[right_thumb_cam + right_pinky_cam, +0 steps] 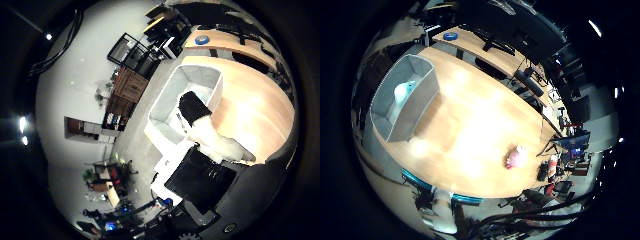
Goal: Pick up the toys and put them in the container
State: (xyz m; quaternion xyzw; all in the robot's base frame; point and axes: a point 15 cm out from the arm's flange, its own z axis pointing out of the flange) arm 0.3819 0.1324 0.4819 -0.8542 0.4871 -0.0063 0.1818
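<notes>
A grey rectangular container (pixel 422 82) stands at one end of the light wooden table (pixel 470 135). Inside it lies a pale blue and white toy (pixel 403 91). A pink and white plush toy (pixel 516 157) lies on the table near the opposite edge, far from the container. My hand (pixel 210 150) shows in the thumb side view as white and black parts, with one finger (pixel 195 111) reaching out over the container's rim (pixel 215 92). The finger looks fairly straight and nothing is held in it. The table appears small, so the palm is high above it.
A second wooden desk (pixel 490 50) with a blue roll of tape (pixel 450 36) and dark equipment stands beyond the table. Teal-trimmed chairs (pixel 417 180) sit at the table's edge. Shelves and cabinets (pixel 127 87) line the room past the container.
</notes>
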